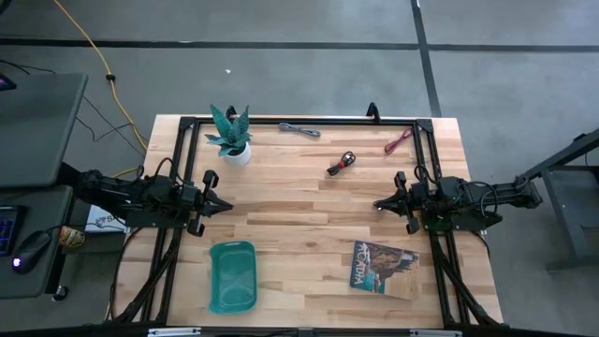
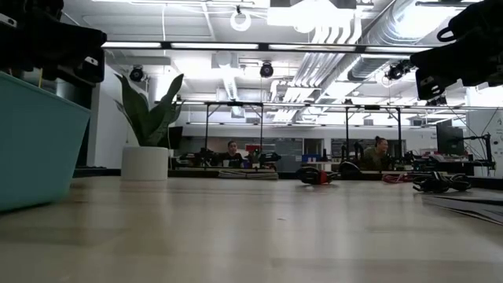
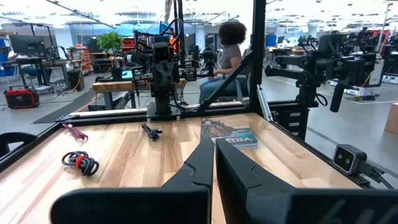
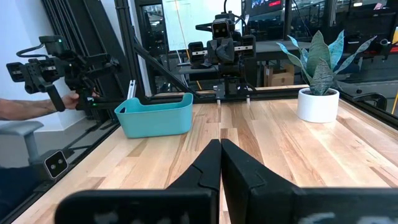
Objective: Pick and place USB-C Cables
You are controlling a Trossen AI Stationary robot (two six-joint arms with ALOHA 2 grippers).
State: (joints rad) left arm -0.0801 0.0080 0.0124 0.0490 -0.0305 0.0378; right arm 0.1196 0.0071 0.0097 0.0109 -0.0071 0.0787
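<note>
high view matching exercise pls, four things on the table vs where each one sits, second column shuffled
Column one:
1. grey cable
2. black and red cable
3. teal tray
4. potted plant

Column two:
A. near edge of the table, on the left arm's side
B. far edge, about mid-width
C. far left part, in a white pot
D. toward the middle, ahead of the right gripper

Pairs: 1-B, 2-D, 3-A, 4-C
</note>
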